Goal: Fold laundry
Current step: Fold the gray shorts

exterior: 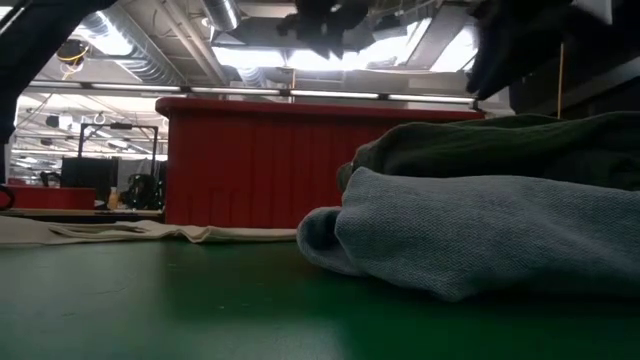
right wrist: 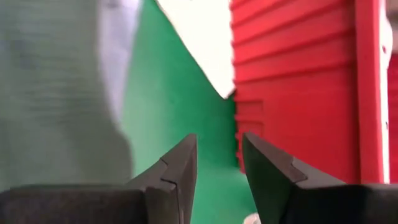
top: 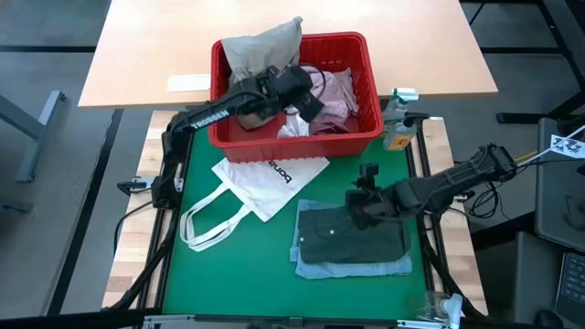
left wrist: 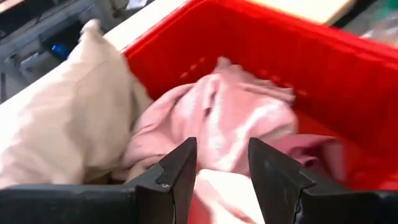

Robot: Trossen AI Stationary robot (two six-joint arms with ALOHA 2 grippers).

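We see the dark six-joint left arm reaching diagonally across the table's far left, its black two-finger left gripper [left wrist: 222, 163] pointing downward with the fingers parted and nothing between them. The dark right arm enters from the right edge, elbow bent, its black two-finger right gripper [right wrist: 219, 163] held well above the table with the fingers likewise parted, gripping nothing.

Low view: dark green garment [exterior: 520, 140] and light blue garment [exterior: 480, 235] ran off the picture's right edge; basket [exterior: 250, 165] hid everything inside it. High view: left pincer [top: 306, 91] covered part of the basket's laundry. Right wrist view: close blur, grey-green cloth [right wrist: 56, 93] cut off.
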